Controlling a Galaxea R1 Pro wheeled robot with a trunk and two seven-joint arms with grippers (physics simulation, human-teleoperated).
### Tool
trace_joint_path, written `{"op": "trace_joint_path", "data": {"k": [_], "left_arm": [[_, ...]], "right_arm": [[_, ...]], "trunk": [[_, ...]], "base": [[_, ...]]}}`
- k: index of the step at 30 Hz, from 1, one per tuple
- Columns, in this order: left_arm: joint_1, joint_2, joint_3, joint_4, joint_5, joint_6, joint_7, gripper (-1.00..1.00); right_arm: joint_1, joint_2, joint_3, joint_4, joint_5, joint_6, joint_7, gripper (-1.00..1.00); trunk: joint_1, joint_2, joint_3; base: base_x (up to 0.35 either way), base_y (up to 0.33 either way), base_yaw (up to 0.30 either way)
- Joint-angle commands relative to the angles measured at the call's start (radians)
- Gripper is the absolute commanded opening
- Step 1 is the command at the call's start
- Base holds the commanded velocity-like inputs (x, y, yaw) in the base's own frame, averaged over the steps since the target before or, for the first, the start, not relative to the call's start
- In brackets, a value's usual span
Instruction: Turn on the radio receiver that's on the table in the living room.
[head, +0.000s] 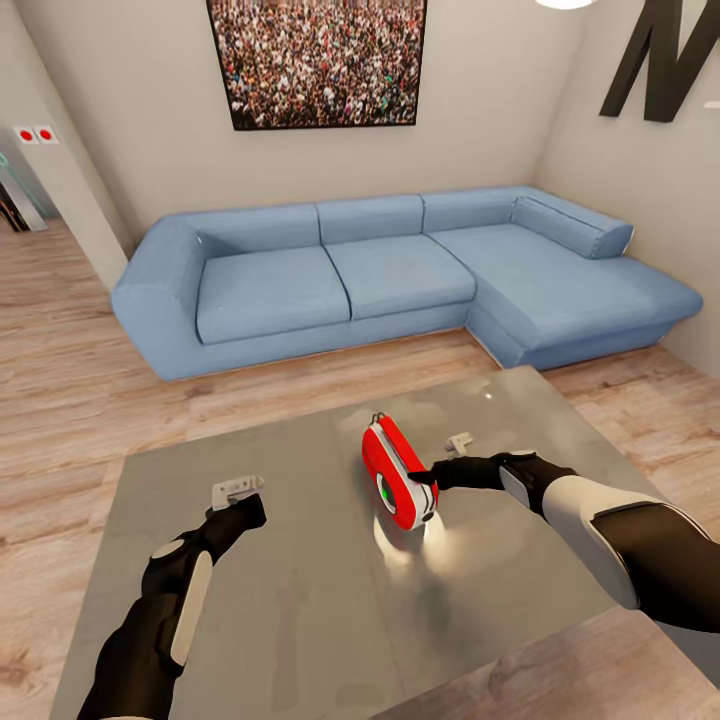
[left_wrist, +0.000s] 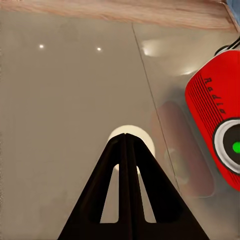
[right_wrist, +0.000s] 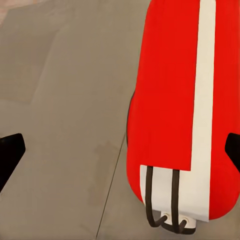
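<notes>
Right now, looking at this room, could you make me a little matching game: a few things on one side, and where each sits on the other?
Things:
1. radio receiver
2. left gripper
3. sofa
4. crowd photo

Places:
A. on the wall above the sofa
B. on the wood floor beyond the table
C. on the glossy grey table, beside the right gripper
D. over the table's left part, apart from the radio

Pairs: 1-C, 2-D, 3-B, 4-A

Blue L-shaped sofa (head: 400, 275), crowd photo (head: 318, 60), plank floor (head: 60, 400).
</notes>
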Motion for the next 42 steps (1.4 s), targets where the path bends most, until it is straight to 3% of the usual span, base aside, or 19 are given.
{"op": "trace_joint_path", "data": {"k": [1, 16, 42], "left_arm": [[0.000, 0.000, 0.000, 0.000, 0.000, 0.000, 0.000, -1.00], [0.000, -0.001, -0.002, 0.000, -0.002, 0.002, 0.000, -1.00], [0.000, -0.002, -0.002, 0.002, -0.002, 0.001, 0.000, -1.00]], "right_arm": [[0.000, 0.000, 0.000, 0.000, 0.000, 0.000, 0.000, 1.00], [0.000, 0.000, 0.000, 0.000, 0.000, 0.000, 0.000, 1.00], [0.000, -0.001, 0.000, 0.000, -0.001, 0.000, -0.004, 1.00]], "trunk": [[-0.004, 0.007, 0.003], [-0.061, 0.112, 0.050], [-0.161, 0.294, 0.132]], "base": [[0.000, 0.000, 0.000], [-0.026, -0.016, 0.000], [-0.255, -0.162, 0.000]]}}
